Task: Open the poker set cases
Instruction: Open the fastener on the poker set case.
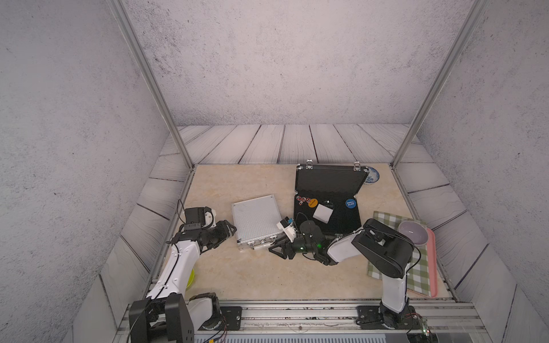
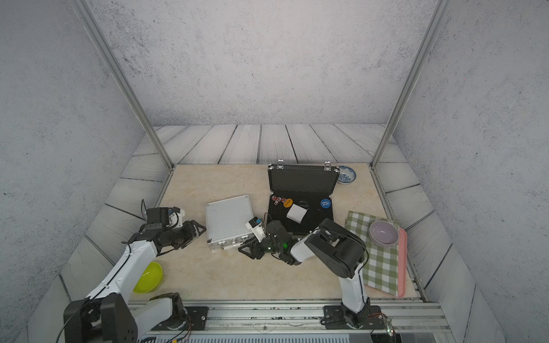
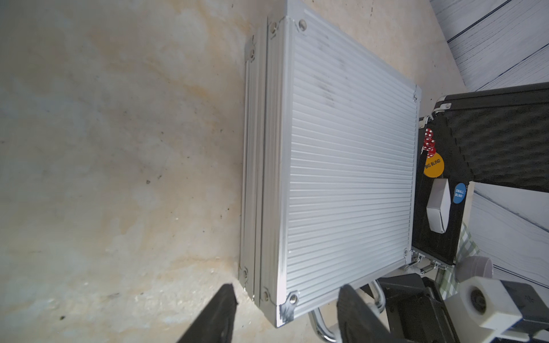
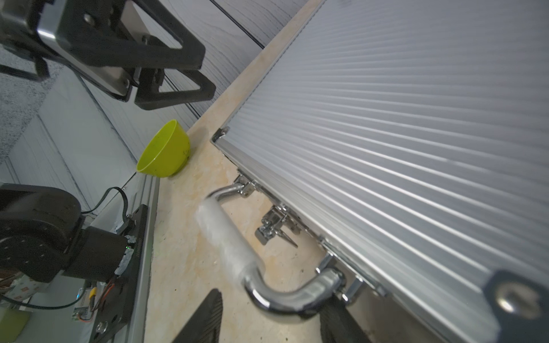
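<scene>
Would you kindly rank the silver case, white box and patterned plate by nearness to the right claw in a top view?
1. silver case, just beside the right claw.
2. white box, inside the open black case.
3. patterned plate, behind that case's lid.

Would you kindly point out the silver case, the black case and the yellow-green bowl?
silver case [image 1: 256, 221]: in a top view, middle of its ribbed lid.
black case [image 1: 329, 181]: in a top view, lining of its raised lid.
yellow-green bowl [image 2: 150, 277]: in a top view, its inner surface.
</scene>
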